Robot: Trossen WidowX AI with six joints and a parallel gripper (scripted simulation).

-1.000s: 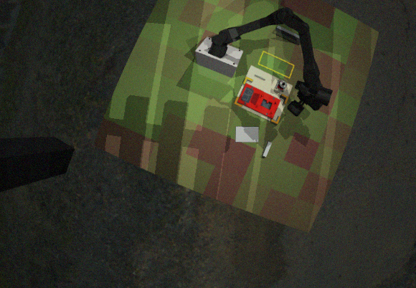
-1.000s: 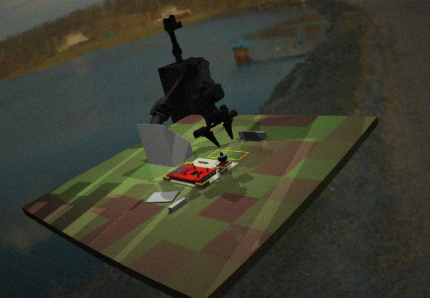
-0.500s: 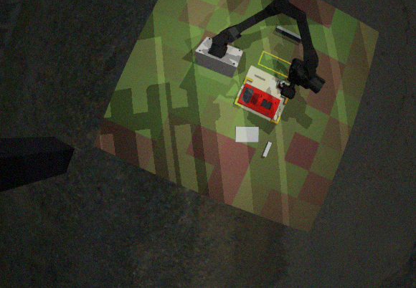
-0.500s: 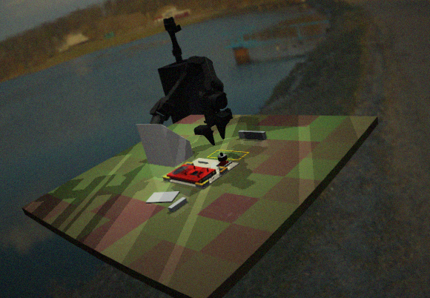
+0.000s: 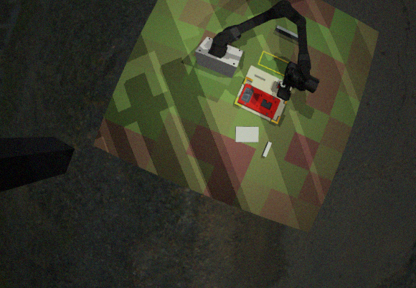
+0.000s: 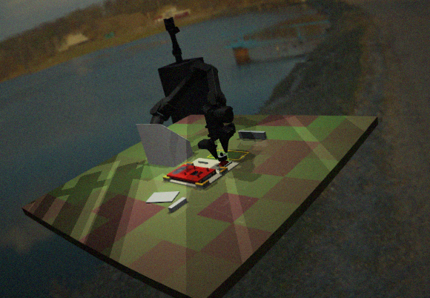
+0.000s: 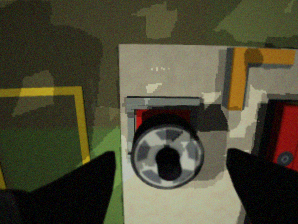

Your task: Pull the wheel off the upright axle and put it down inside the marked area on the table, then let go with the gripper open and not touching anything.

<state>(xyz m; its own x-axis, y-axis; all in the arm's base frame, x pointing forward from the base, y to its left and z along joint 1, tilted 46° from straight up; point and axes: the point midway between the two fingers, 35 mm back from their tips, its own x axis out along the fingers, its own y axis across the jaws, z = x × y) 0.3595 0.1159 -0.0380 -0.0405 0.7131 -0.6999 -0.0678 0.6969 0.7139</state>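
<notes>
Gripper [image 7: 167,172] hangs partly open over the wheel [image 7: 167,156], gripping nothing, one finger at 9 o'clock and one at 3. Wheel apparently sits on its axle [image 7: 168,163], the marked area [image 7: 45,131] at its 9 o'clock.

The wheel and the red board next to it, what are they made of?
The wheel looks like a dull dark tyre, maybe rubber, round a pale grey hub, plastic or metal; the blur leaves it open. The red board looks like a flat, matte circuit board carrying small dark and grey parts. The open pincer hangs above the wheel.
</notes>
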